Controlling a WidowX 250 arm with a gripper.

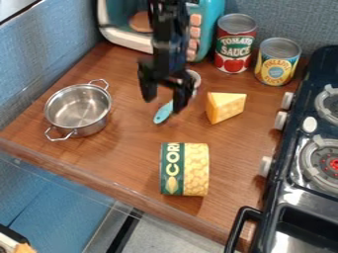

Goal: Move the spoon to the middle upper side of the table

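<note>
Blue walls [36, 59] stand behind and at the left of the brown wooden table [125, 158]. Black gripper [164, 101] hangs down over the upper middle part of this table, and its two fingers are well apart, with nothing held between them. Under it, the spoon [162, 113] lies at a slant: its turquoise handle points to the lower left, and its head is up at the right, partly hidden by the gripper. Whether one finger touches the spoon, it is not possible to tell. To the left there is a metal pot [78, 109] with two handles; just to the right of the spoon, a yellow cheese wedge [226, 106]. Nearer to the front edge, a corn can [185, 169] lies on its side. At the back are a turquoise toy microwave [213, 20], a red can [235, 44] and a yellow can [277, 63], both upright. Black stove [280, 185] is at the right.
</note>
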